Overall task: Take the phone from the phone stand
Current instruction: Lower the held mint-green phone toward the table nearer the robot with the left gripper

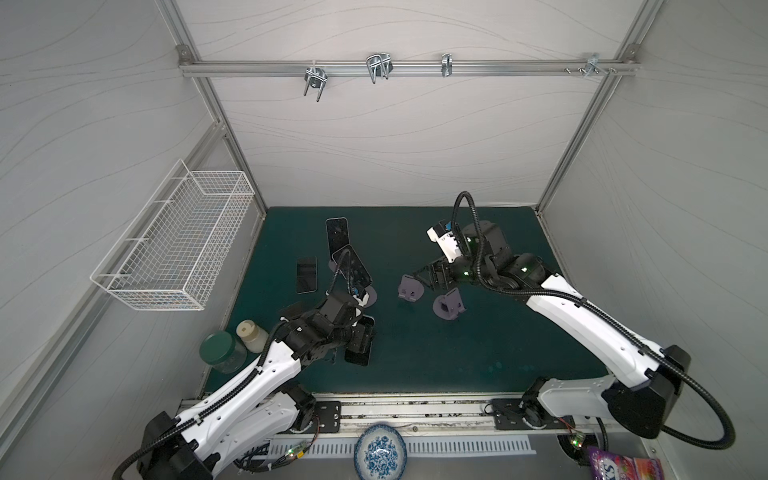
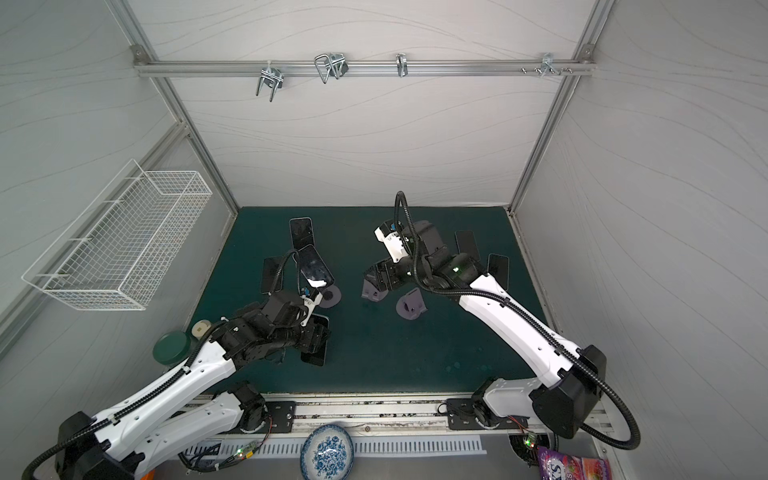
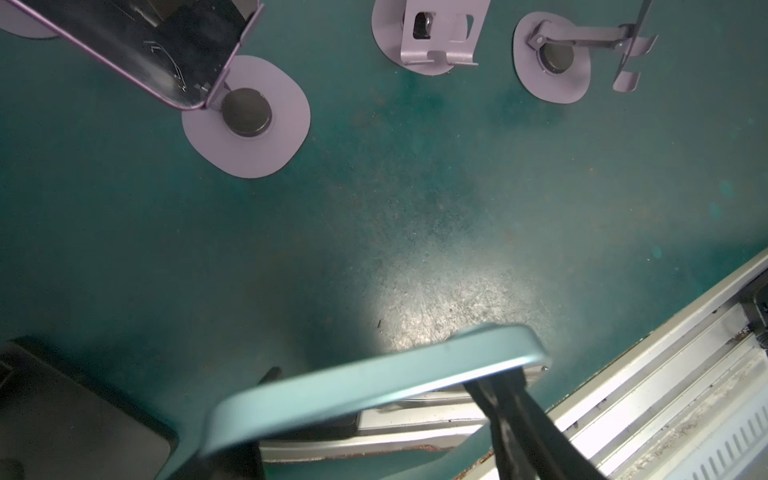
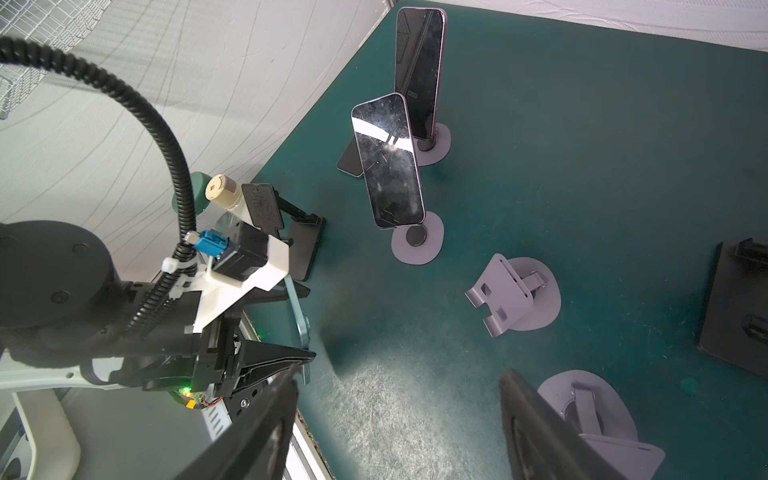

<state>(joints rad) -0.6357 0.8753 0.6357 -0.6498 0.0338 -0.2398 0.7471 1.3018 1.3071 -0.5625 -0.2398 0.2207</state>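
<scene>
The left gripper clamps the teal phone near the loaded purple stand, and beyond that stand the right gripper is spread apart beside an empty stand.

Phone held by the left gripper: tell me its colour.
The phone is pale blue-green, clearest in the left wrist view.

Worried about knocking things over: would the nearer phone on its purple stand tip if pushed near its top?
Probably, yes: the phone leans tall over a small stand, so a high push could topple both. Its glossy, reflective face likely slips; its edges seem safer.
</scene>
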